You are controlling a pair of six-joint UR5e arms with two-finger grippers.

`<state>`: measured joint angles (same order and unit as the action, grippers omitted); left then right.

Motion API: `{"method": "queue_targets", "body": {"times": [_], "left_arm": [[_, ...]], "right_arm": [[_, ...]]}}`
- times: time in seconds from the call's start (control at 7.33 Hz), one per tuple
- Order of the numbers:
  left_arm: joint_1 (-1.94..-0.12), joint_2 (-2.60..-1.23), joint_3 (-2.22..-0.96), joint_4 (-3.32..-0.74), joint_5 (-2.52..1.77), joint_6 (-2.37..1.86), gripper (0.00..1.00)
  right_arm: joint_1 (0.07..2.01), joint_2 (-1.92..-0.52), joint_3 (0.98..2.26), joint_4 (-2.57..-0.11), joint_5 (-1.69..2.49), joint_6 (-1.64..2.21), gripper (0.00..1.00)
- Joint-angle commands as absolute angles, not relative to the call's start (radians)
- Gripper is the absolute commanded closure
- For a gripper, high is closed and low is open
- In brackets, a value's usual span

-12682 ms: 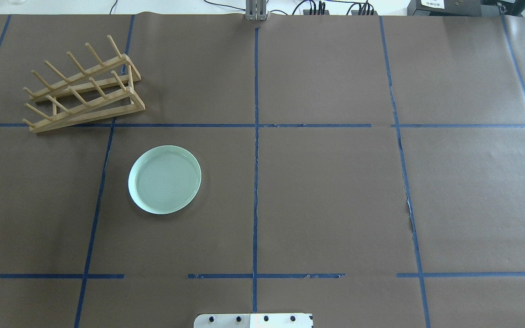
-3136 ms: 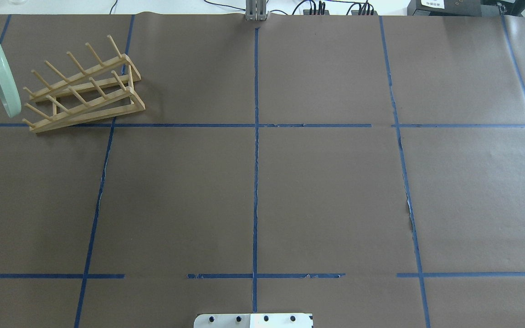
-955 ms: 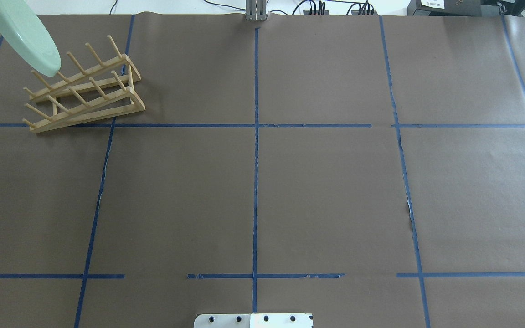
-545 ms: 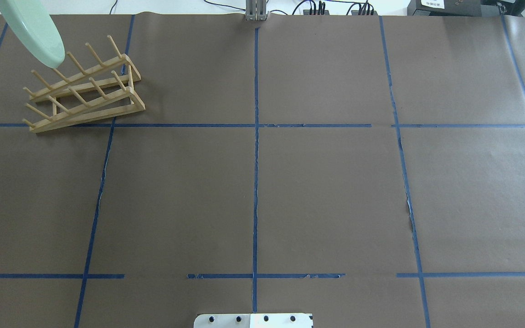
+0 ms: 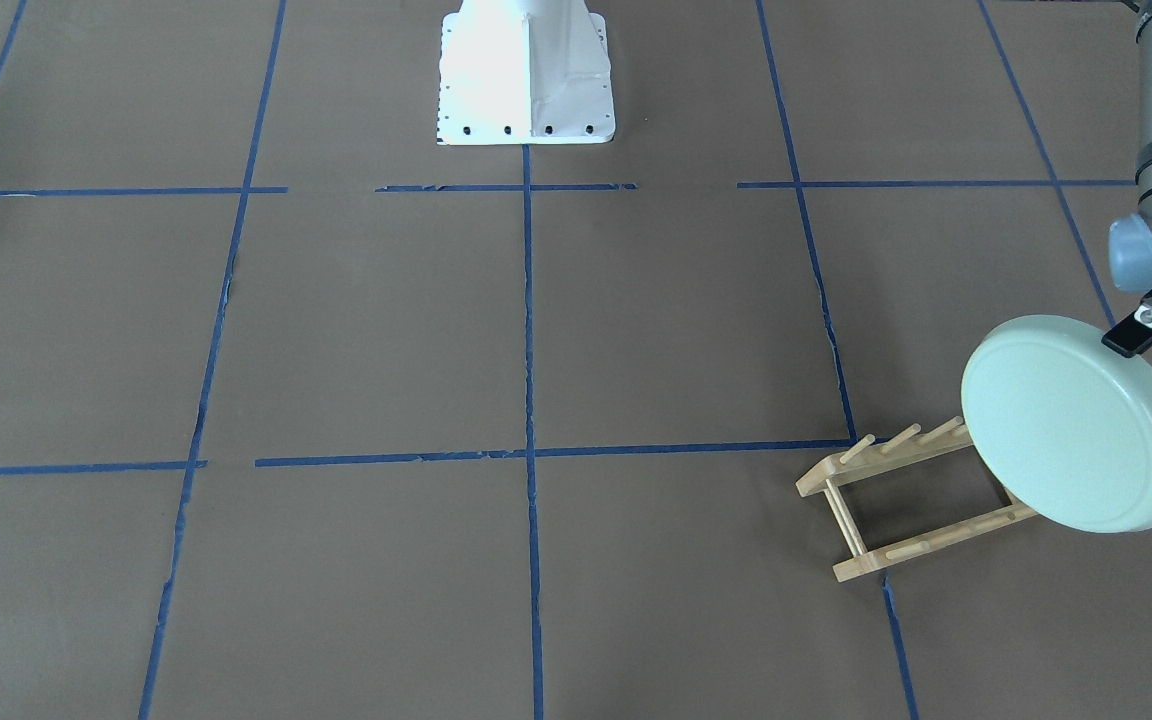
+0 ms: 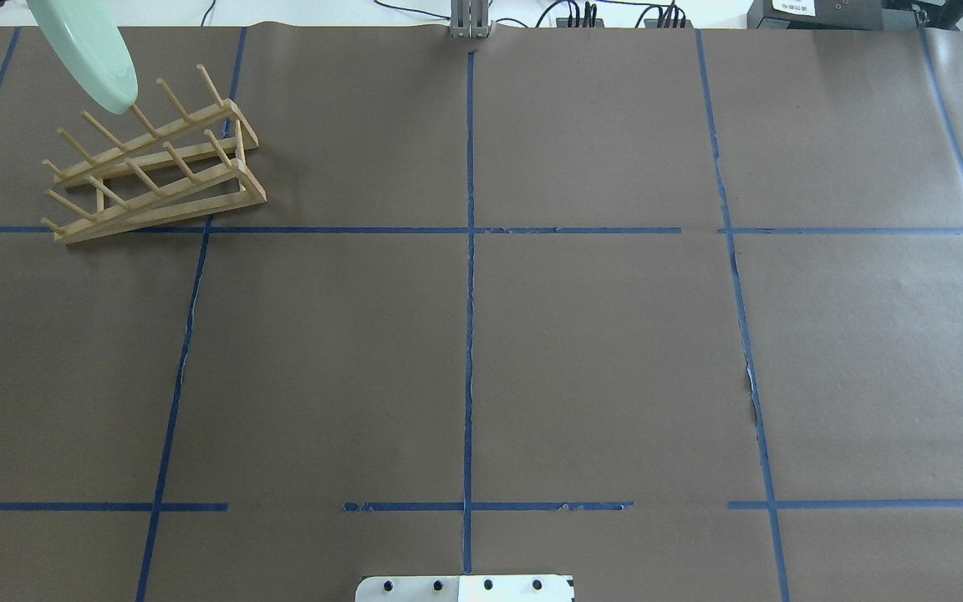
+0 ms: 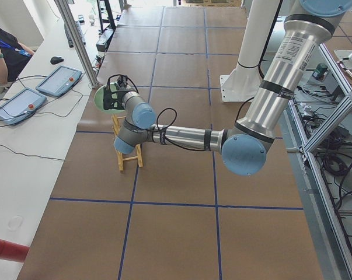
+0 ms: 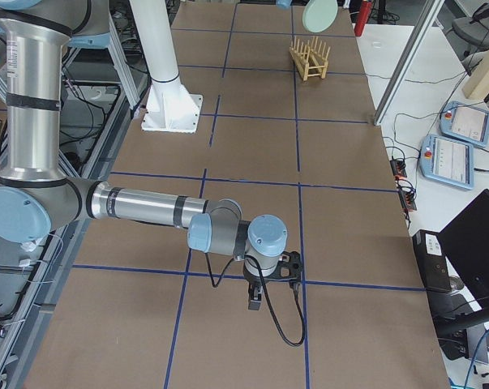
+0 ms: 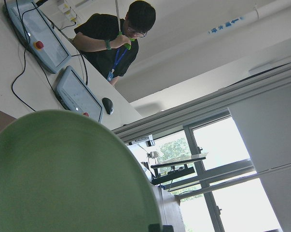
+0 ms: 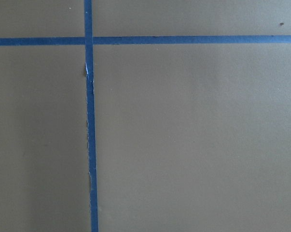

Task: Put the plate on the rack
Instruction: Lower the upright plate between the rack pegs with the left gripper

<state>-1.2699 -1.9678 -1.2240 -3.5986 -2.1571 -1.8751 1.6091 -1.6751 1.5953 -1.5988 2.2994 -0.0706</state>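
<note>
One edge of the stiff, glossy, probably breakable plate (image 5: 1076,425) is clamped in the left end effector (image 5: 1144,330), tilted in air just above the rack (image 5: 936,543), so this rim pinch seems slip-prone.

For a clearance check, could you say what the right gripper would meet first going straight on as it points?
The right gripper points down; it would probably meet the table's brown paper, near the blue tape.
</note>
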Motion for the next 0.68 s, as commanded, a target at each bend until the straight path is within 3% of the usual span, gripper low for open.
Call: {"method": "queue_targets", "body": {"times": [0.0,0.55], "left_arm": [[-1.255,-1.985,-1.207,-3.599,-2.157,-1.803,1.00],[-1.203,-2.014,-1.184,-3.599,-2.117,-1.801,1.00]], "right_arm": [[1.609,-1.675,1.595,-1.600,2.299,-0.071,0.00],[1.609,-1.675,1.595,-1.600,2.299,-0.071,0.00]]}}
